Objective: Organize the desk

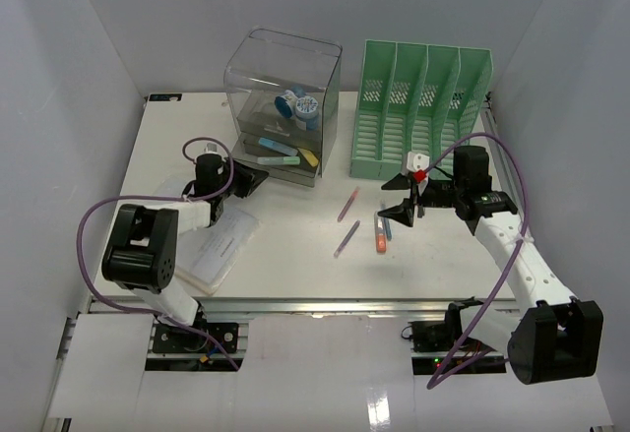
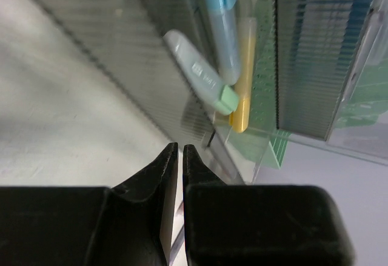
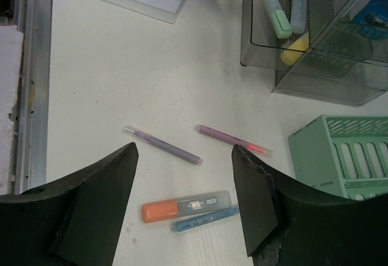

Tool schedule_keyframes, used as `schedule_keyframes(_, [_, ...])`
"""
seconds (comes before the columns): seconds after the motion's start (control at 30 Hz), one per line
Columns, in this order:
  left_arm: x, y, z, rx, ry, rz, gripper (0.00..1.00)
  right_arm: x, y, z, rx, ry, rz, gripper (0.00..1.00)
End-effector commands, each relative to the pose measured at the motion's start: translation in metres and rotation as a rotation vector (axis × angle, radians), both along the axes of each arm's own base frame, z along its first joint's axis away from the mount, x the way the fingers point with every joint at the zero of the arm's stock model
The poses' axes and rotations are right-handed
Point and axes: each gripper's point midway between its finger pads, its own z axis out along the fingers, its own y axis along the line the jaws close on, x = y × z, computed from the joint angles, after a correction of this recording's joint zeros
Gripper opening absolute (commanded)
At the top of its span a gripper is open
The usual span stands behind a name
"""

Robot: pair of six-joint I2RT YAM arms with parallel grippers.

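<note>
On the white desk (image 1: 295, 265), my left gripper (image 1: 260, 178) (image 2: 180, 148) is at the front corner of the clear box's pulled-out drawer (image 1: 285, 161). Its jaws are shut to a thin slit on the drawer's edge. A green highlighter (image 2: 200, 78), a yellow one (image 2: 244, 84) and a blue one (image 2: 221, 29) lie inside. My right gripper (image 1: 392, 203) (image 3: 183, 149) hangs open above an orange highlighter (image 3: 185, 204) and a blue pen (image 3: 203, 219). A purple pen (image 3: 165, 145) and a pink-tipped pen (image 3: 233, 139) lie just beyond.
The clear drawer box (image 1: 285, 68) stands at the back, with blue tubs (image 1: 295, 107) in its top part. The green file rack (image 1: 418, 107) is to its right. A stack of papers (image 1: 221, 245) lies front left, by the left arm.
</note>
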Motion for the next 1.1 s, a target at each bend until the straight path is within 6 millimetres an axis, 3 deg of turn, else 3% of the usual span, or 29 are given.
schedule_keyframes(0.0, [0.015,-0.01,0.01,-0.032,-0.036,-0.02,0.2,0.007,-0.003,0.003,0.001,-0.023,-0.029,0.7])
schedule_keyframes(0.2, [0.006,-0.016,0.013,-0.045,-0.046,-0.045,0.2,0.018,-0.009,-0.008,-0.04,0.055,-0.107,0.7])
schedule_keyframes(0.33, [-0.021,-0.011,0.019,-0.001,-0.077,-0.076,0.22,0.024,-0.02,-0.038,-0.176,0.228,-0.225,0.69])
schedule_keyframes(0.37, [-0.031,-0.009,0.013,0.012,-0.063,-0.08,0.24,0.02,-0.019,-0.049,-0.212,0.268,-0.23,0.69])
schedule_keyframes(0.4, [-0.033,-0.008,0.023,0.021,-0.095,-0.085,0.27,0.021,-0.02,-0.057,-0.246,0.276,-0.247,0.69])
schedule_keyframes(0.5, [-0.061,0.0,0.047,0.086,-0.19,-0.117,0.43,0.013,-0.028,-0.097,-0.423,0.329,-0.357,0.73])
schedule_keyframes(0.57, [-0.073,0.006,0.057,0.15,-0.23,-0.132,0.62,0.007,-0.029,-0.111,-0.497,0.356,-0.42,0.76])
schedule_keyframes(0.7, [-0.093,0.017,0.11,0.342,-0.476,-0.19,0.98,-0.013,-0.016,-0.133,-0.555,0.512,-0.513,0.78])
schedule_keyframes(0.77, [-0.103,0.021,0.13,0.436,-0.568,-0.23,0.98,-0.017,-0.012,-0.141,-0.582,0.569,-0.562,0.77])
schedule_keyframes(0.87, [-0.111,0.032,0.142,0.575,-0.622,-0.241,0.98,-0.018,-0.008,-0.154,-0.602,0.668,-0.614,0.77])
schedule_keyframes(1.0, [-0.125,0.049,0.122,0.691,-0.595,-0.233,0.98,-0.02,-0.01,-0.17,-0.647,0.746,-0.659,0.76])
schedule_keyframes(1.07, [-0.127,0.049,0.132,0.697,-0.629,-0.226,0.98,-0.017,-0.014,-0.177,-0.675,0.741,-0.685,0.76])
